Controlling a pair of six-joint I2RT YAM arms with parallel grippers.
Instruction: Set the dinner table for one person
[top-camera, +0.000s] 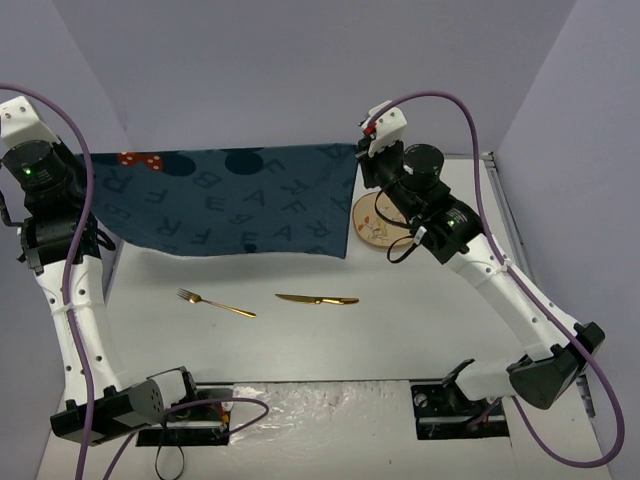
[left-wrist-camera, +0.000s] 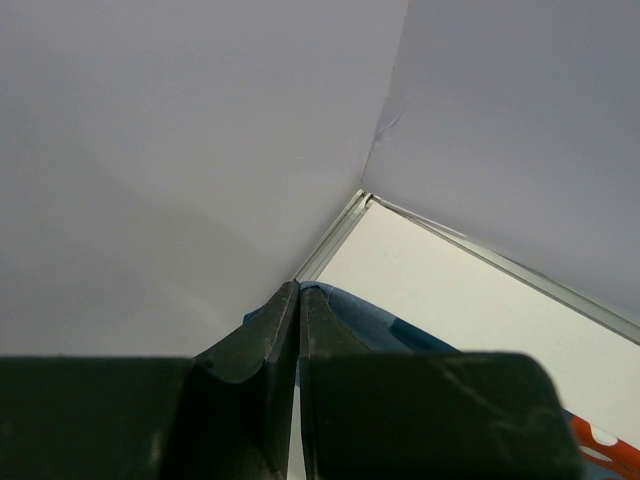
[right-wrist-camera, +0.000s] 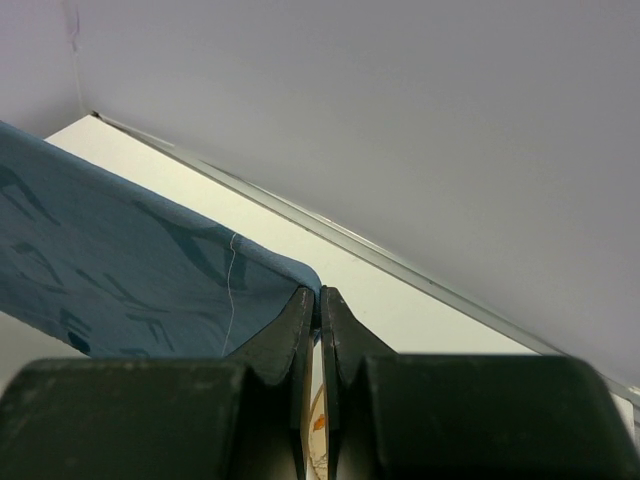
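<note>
Dark blue cloth, printed with dark letters and a red, white-dotted patch at its far-left end: placemat (top-camera: 240, 205), stretched along the far edge of the white surface (top-camera: 400, 330) and lifted at its two far corners. Pinched at the far-left corner by the left claw (left-wrist-camera: 298, 292), pressed together on a fold of blue fabric, close to the far-left corner of the surface where the thin metal rim (left-wrist-camera: 330, 235) meets the pale walls (top-camera: 300, 70). Pinched at the far-right corner by the right claw (right-wrist-camera: 318, 296), likewise clamped tight on the hem, with a loose thread (right-wrist-camera: 231, 290) hanging down the cloth just beside it. Draped from those two grips toward the middle of the surface, near hem sagging and throwing a shadow below. Just beside the placemat's right edge, toward the far-right corner: round tan plate (top-camera: 372, 225) with a small drawn pattern, partly hidden under the right arm (top-camera: 480, 260). Between the placemat's near hem and the near edge: gold fork (top-camera: 215, 303) to the left, tines toward the left edge, and gold knife (top-camera: 317, 299) to the right, lying roughly in line, apart from each other and from the cloth. Surface itself large, flat and rectangular, spanning nearly the whole top view.
</note>
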